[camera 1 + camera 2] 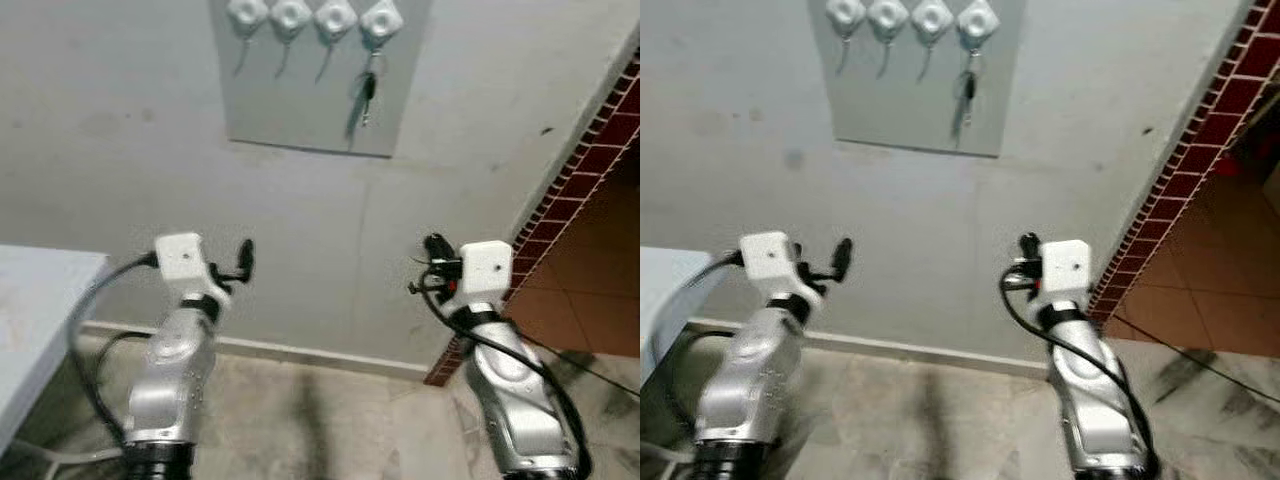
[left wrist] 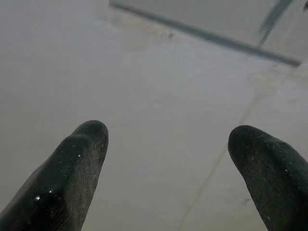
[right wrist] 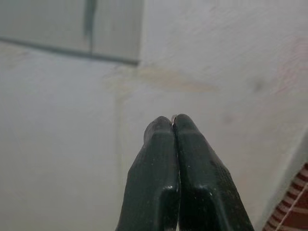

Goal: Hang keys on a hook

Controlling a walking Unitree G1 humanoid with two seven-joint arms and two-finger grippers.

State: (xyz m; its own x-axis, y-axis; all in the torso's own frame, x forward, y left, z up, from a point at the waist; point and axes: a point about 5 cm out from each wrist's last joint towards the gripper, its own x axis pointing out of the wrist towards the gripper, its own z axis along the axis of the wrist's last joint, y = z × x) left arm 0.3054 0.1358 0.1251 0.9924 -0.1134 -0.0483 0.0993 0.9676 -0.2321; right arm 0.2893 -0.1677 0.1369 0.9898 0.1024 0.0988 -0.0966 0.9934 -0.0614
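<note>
A grey board (image 1: 300,115) on the wall carries a row of white hooks (image 1: 291,14). A dark bunch of keys (image 1: 366,96) hangs from the rightmost hook (image 1: 381,18). My left gripper (image 1: 245,258) is raised below the board, well short of the wall, open with nothing between its fingers (image 2: 79,163). My right gripper (image 1: 436,247) is held up a little higher under the keys and is shut. A tiny metal glint shows between its fingertips (image 3: 161,132); I cannot tell what it is.
A white table edge (image 1: 40,300) stands at my left. A red brick-tiled wall corner (image 1: 590,150) and a tiled floor (image 1: 590,300) beyond it lie at my right. A skirting strip (image 1: 300,350) runs along the wall's foot.
</note>
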